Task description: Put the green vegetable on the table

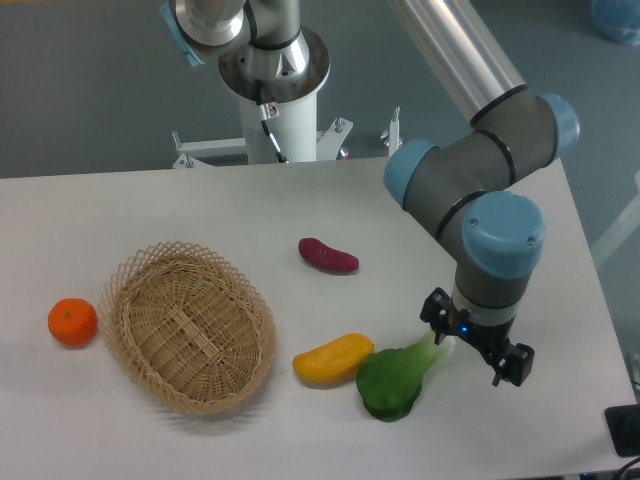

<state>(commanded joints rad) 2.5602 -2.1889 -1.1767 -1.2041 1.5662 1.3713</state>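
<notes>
We see the green vegetable [393, 381] lying on the table [200, 210], touching the yellow vegetable [332, 359], its pale stalk pointing up-right toward our spread, empty gripper [478, 346].

The arm reaches down from twelve o'clock, elbow bent; its pincer [478, 343] hangs low, fingers spread apart.

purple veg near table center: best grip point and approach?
Grip the purple vegetable across its narrow middle, coming straight down from above. It lies flat on the table, long axis running left to right, with open space all around it.
</notes>
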